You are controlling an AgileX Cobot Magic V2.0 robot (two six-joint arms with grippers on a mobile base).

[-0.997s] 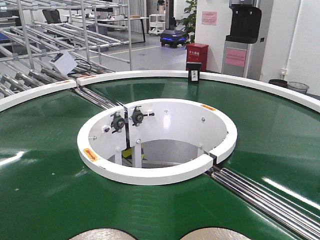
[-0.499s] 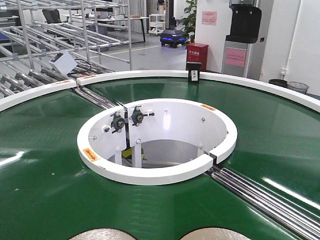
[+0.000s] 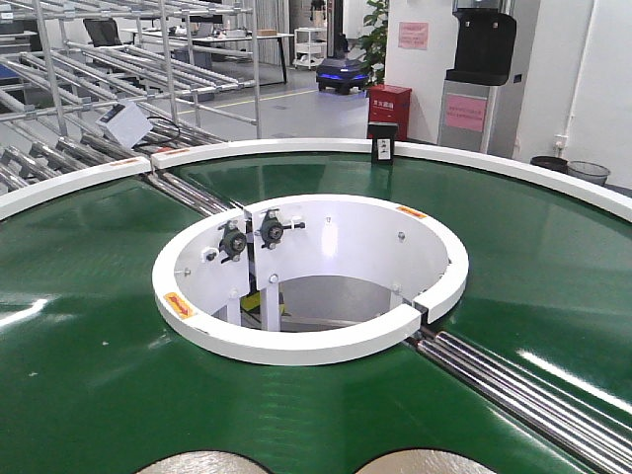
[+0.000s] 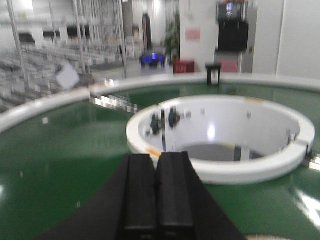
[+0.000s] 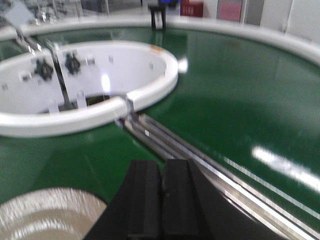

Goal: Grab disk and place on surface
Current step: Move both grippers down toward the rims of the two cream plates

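Two disks in play, both on the green belt [image 3: 99, 375] at the near edge of the front view: left disk [image 3: 202, 462] and right disk [image 3: 425, 461], each cut off by the frame

Right wrist view shows the one I take to be the right disk [image 5: 45, 215], low left of the right jaws, just short of the rollers [image 3: 513, 385] and apart from the white ring [image 3: 296, 346]

Look: round, flat, pale silver, brushed circular sheen, thin as far as I can tell

Handling, my read: stiff, likely metal or metal-faced, so smooth and slippery against the pads. Weight unclear, probably not heavy. Not fragile, but the face could scratch. It lies flat on the belt, so nothing is offered to grip from above. I'd take it at the near rim, one pad over and one under, coming in shallow

Left jaws: together, nothing between them
Right jaws: together, nothing between them, above the belt beside the disk and not touching it

Pale sliver at the bottom right of the left wrist view may be a disk, too little to tell

The surface to place on is not in any view
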